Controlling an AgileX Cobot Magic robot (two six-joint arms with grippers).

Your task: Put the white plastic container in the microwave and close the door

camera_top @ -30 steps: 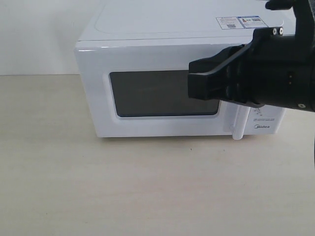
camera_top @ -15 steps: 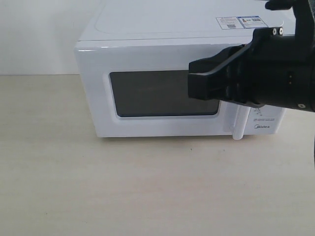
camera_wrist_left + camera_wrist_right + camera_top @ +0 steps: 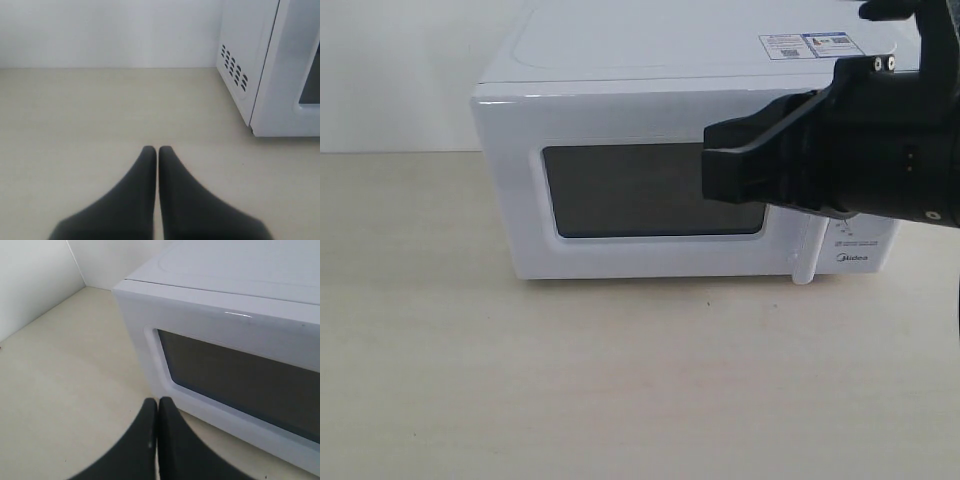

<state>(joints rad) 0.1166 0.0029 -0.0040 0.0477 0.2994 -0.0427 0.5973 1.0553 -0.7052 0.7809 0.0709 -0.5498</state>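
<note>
The white microwave (image 3: 620,110) stands at the back of the table with its door (image 3: 650,190) shut; the dark window and the lower end of the vertical bar handle (image 3: 807,255) show. My right gripper (image 3: 710,165) hovers in front of the door's right part, shut and holding nothing, and its arm hides the dials. In the right wrist view that gripper (image 3: 158,402) is well above the door's (image 3: 235,380) lower edge. My left gripper (image 3: 158,150) is shut and empty over bare table beside the microwave's vented side (image 3: 235,67). The white plastic container is out of view.
A pale tabletop (image 3: 570,380) stretches in front of the microwave. A white wall (image 3: 390,70) runs behind it. A sticker (image 3: 810,44) lies on the microwave's top.
</note>
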